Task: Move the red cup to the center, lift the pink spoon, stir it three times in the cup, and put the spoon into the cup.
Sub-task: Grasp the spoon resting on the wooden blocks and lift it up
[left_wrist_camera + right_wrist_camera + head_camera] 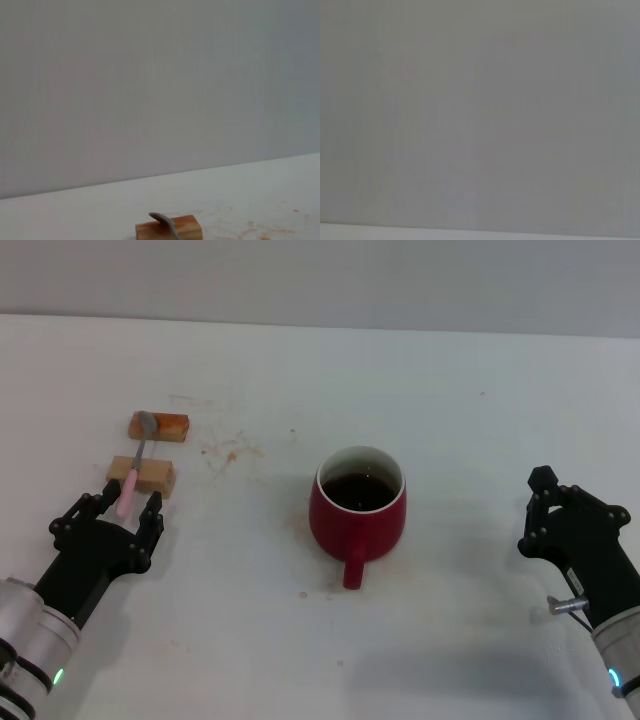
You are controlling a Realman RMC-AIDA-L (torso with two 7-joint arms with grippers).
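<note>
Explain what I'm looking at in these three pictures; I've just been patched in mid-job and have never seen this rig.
The wide picture comes from a camera on the robot's head, looking down at a white table. The black claws at the bottom corners are its grippers. The left gripper is open around the handle end of the pink spoon, not yet gripping it. The spoon lies bridged across two small wooden blocks, its bowl on the far block. The right gripper sits idle at the right, holding nothing. The red cup, with dark liquid inside, stands mid-table, handle toward the robot. The other pictures come from wrist cameras: the left shows the far block and spoon bowl, the right only wall.
</note>
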